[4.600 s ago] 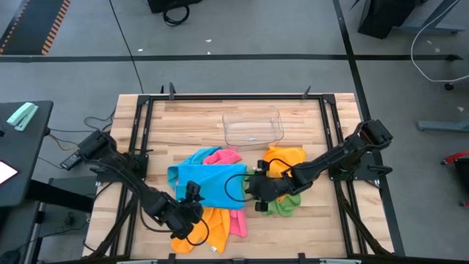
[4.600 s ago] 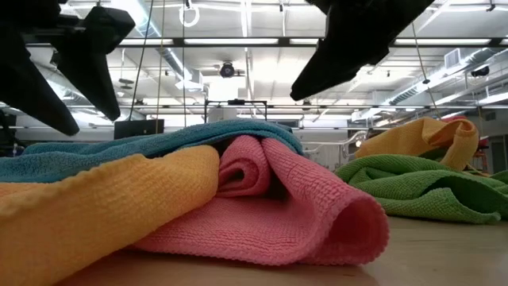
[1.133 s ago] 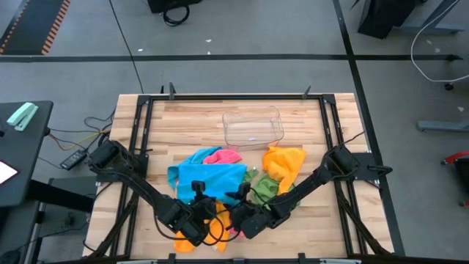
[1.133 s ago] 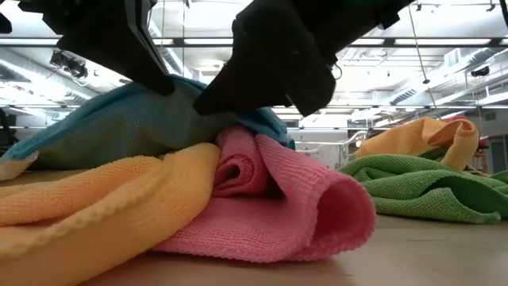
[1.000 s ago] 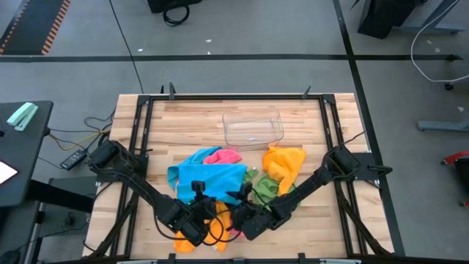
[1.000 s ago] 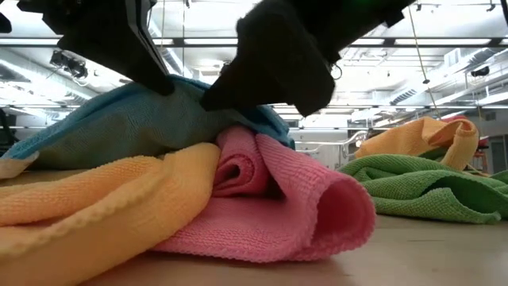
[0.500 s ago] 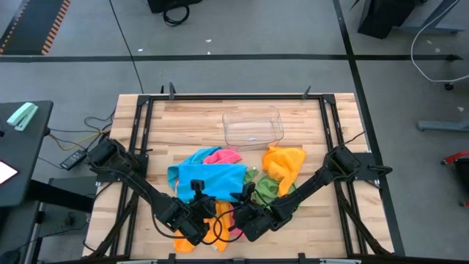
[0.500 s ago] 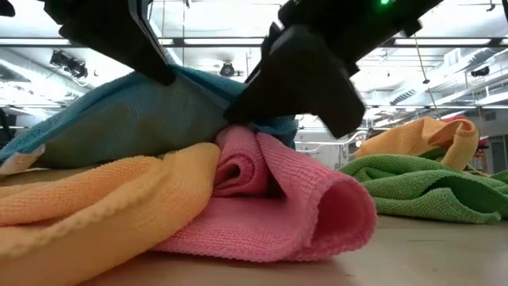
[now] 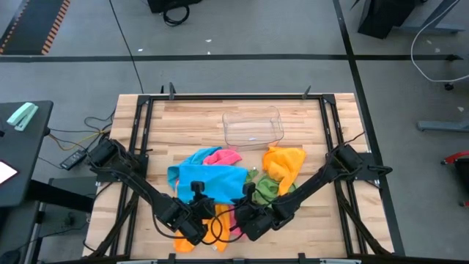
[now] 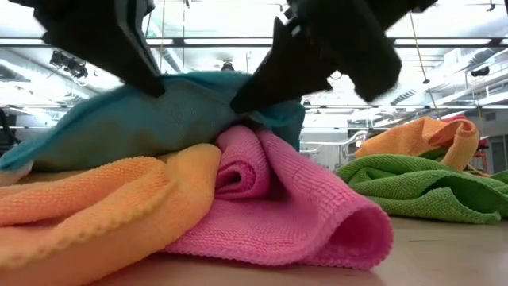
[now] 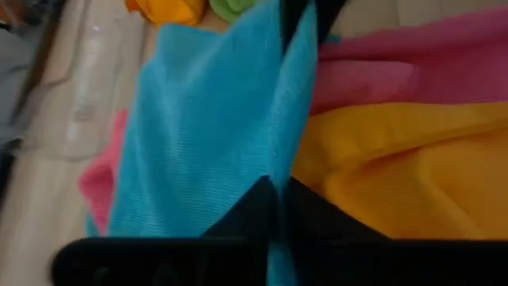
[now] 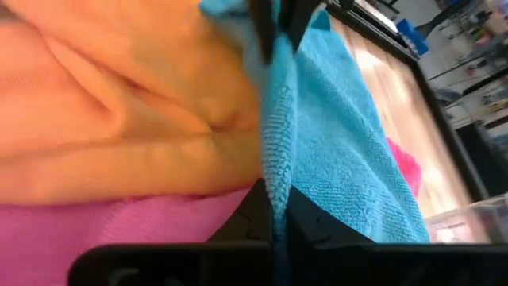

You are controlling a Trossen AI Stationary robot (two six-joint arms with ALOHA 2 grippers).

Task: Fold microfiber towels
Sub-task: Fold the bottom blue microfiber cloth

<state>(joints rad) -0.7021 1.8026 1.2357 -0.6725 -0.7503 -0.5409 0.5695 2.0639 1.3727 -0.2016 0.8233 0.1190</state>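
Both tools working at near edge of blue towel [image 9: 209, 180], which is lying on top of towel pile, just in front of clear tray [image 9: 253, 126] on table [image 9: 183, 121]. Left tool [image 11: 274, 208] pinching blue towel edge between narrow fingers. Right tool [image 12: 274, 208] clamping same edge. Pink towel [image 10: 294, 206] and orange towel [image 10: 103, 199] lying underneath. Green towel [image 10: 413, 187] and second orange towel [image 9: 284, 161] sitting right of blue towel.

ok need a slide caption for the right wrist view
Right gripper shut on the blue towel's edge, with orange and pink towels bunched alongside.
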